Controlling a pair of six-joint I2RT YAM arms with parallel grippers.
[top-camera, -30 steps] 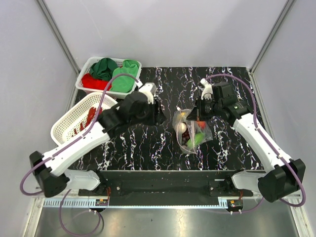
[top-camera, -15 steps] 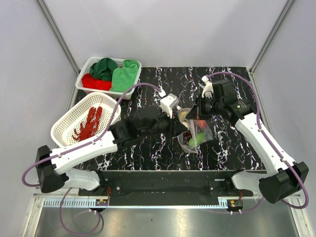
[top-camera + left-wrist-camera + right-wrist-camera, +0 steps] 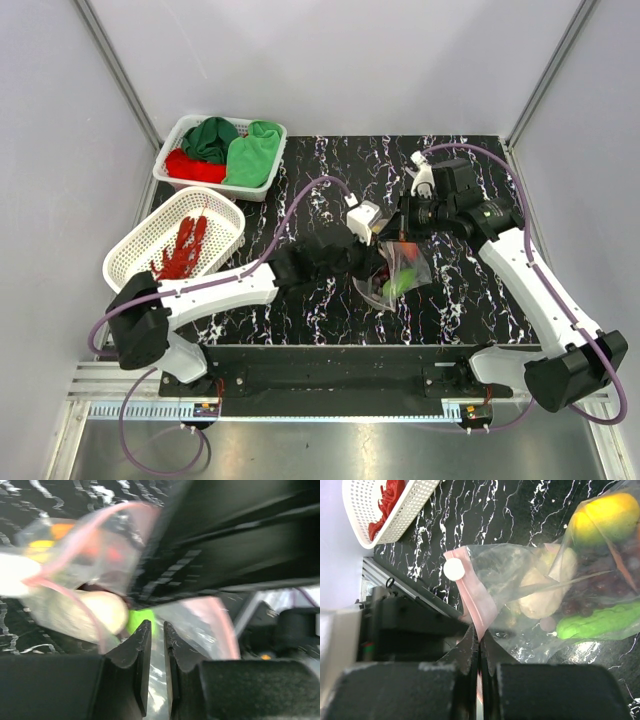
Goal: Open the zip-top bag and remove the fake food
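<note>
The clear zip-top bag (image 3: 408, 270) lies on the black marbled table, mouth toward the left. My right gripper (image 3: 399, 238) (image 3: 480, 636) is shut on its pink zip strip (image 3: 470, 594) and holds that edge up. Inside show a yellow fruit (image 3: 607, 517), a white radish (image 3: 540, 599), dark grapes (image 3: 615, 582) and a green vegetable (image 3: 600, 622). My left gripper (image 3: 381, 266) (image 3: 157, 629) is at the bag's mouth with its jaws a narrow gap apart. Nothing shows gripped between them. The radish (image 3: 100, 612) and green vegetable (image 3: 141, 621) lie just ahead. A red lobster (image 3: 180, 248) rests in the white basket (image 3: 128, 252).
A second white basket (image 3: 172, 148) with folded green and red cloths stands at the back left. My left arm (image 3: 230, 288) stretches low across the table from the near left to the bag. Grey walls close in the sides and back.
My left arm swung from the white basket across to the bag's mouth, its jaws narrowing on the way. The lobster now lies uncovered in the basket. The right gripper kept its hold.
</note>
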